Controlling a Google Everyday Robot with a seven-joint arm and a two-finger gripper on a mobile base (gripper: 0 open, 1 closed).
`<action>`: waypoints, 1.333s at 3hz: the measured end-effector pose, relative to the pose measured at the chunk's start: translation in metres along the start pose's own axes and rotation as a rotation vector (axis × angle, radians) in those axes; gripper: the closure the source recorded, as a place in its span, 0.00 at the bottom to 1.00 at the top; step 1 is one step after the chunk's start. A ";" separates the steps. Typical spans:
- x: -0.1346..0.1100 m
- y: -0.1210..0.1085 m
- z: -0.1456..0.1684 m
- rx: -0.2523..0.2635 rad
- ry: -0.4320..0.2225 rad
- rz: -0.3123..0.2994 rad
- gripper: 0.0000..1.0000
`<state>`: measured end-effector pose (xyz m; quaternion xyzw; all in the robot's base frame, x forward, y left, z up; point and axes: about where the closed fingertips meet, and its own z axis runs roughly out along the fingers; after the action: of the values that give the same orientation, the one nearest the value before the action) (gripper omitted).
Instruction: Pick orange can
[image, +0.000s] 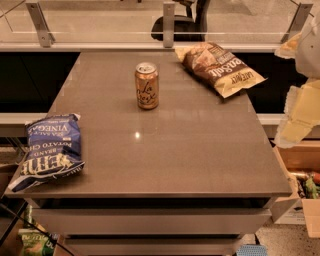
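The orange can (147, 86) stands upright on the grey table (190, 160), a little back and left of its middle. It is copper-orange with dark cursive lettering and a silver top. My gripper (299, 107) shows as a pale white and yellowish shape at the right edge of the camera view, raised off the table's right side and well to the right of the can. It holds nothing that I can see.
A brown chip bag (220, 64) lies at the table's back right, close to the can. A blue chip bag (50, 150) overhangs the front left edge. A glass railing (100, 25) runs behind the table. An open cardboard box (302, 195) sits on the floor to the right.
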<state>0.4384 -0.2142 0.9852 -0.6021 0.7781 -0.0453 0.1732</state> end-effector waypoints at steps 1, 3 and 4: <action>0.000 0.000 0.000 0.000 0.000 0.000 0.00; -0.001 0.004 -0.007 0.025 -0.082 0.113 0.00; -0.004 0.010 -0.006 0.039 -0.172 0.224 0.00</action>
<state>0.4282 -0.2082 0.9893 -0.5095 0.8219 0.0111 0.2547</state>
